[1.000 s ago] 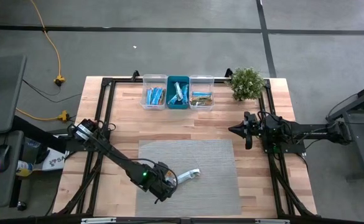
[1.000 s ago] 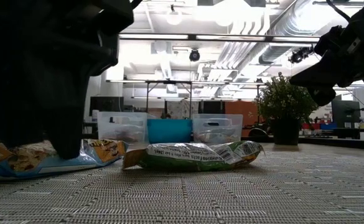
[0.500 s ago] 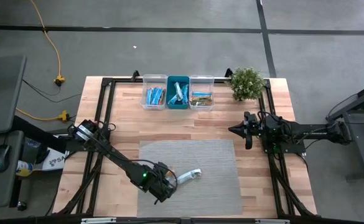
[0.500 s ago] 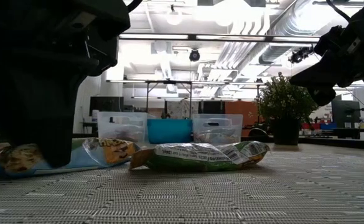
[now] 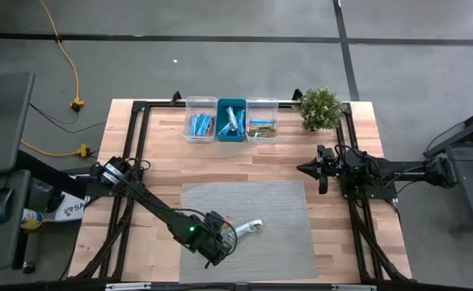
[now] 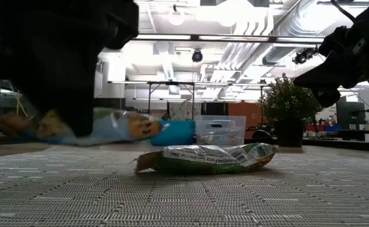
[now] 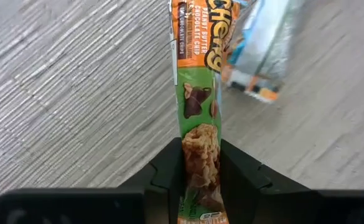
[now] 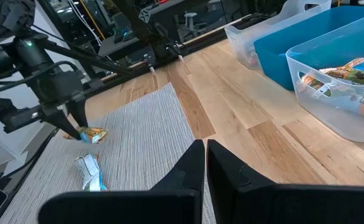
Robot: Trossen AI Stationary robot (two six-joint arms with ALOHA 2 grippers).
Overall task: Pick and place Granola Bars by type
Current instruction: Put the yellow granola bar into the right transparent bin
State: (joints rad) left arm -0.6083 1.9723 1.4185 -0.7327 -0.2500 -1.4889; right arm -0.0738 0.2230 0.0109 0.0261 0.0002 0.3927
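My left gripper [image 7: 201, 155] hangs over the near left part of the grey mat [image 5: 276, 210], shut on a granola bar [image 7: 197, 93] in a green and orange wrapper. In the low view this bar [image 6: 118, 126] is off the mat. A second bar [image 5: 249, 228], silvery-white and light blue, lies flat on the mat just right of the gripper; it also shows in the low view [image 6: 206, 157] and the left wrist view [image 7: 259, 53]. My right gripper [image 8: 205, 165] waits shut above the table's right side [image 5: 310, 170]. My left gripper pinches the green and orange bar across its width, one finger on each long edge [image 7: 185, 163], around mid-length. The fingers come from above, slanting down, and lie across the bar. The bar sits roughly level and lifted clear of the mat, both ends free [image 6: 140, 128].
Three small bins stand side by side at the table's far edge, each with bars in it: a clear one [image 5: 200, 121], a teal one [image 5: 231, 121] and another clear one [image 5: 262, 121]. A potted plant [image 5: 321, 107] stands to their right. A black frame rims the wooden table [image 5: 163, 162].
My left gripper has shut on the green and orange bar, which lay on the mat, and has risen with it. The bar is now lifted clear and roughly level. The silvery bar has stayed on the mat.
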